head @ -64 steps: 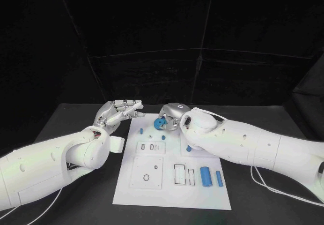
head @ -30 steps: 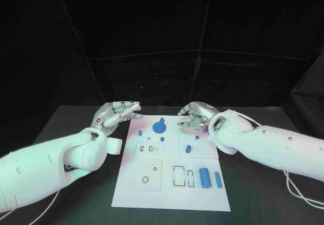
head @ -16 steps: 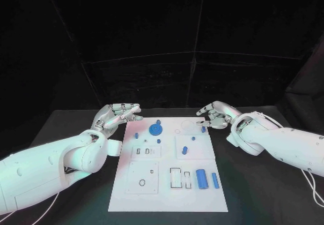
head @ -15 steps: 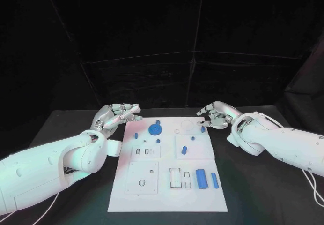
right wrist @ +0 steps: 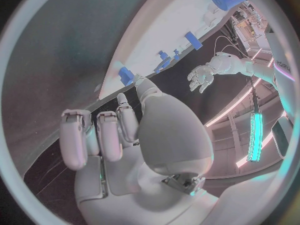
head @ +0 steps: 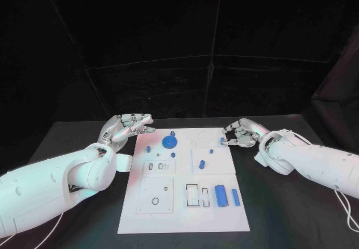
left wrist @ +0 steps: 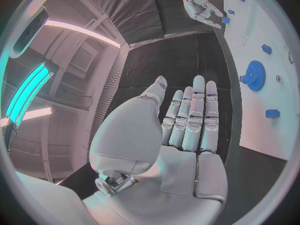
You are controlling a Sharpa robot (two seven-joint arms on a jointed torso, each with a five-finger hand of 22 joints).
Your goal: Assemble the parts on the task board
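White task board (head: 183, 207) lies mid-frame on the black table (head: 67, 140), carrying a blue gear (head: 170, 140) near its upper end and two blue cylinders (head: 221, 194) lower right. Left hand (head: 125, 127) hovers at the board's upper-left corner, fingers extended, empty. Right hand (head: 240, 133), fingers curled, touches a small blue part (head: 223, 140) at the upper-right edge; whether it grips the part cannot be told.

In the head view, the small blue part (head: 223, 140) at the task board's (head: 183, 215) right edge, centre-right of the frame, is partly covered by the right hand (head: 240, 133); whether it is touched cannot be told. The printed outlines on the board are too small to be read. In the left wrist view, the board (left wrist: 275, 105) is cut off at the circle's right rim.
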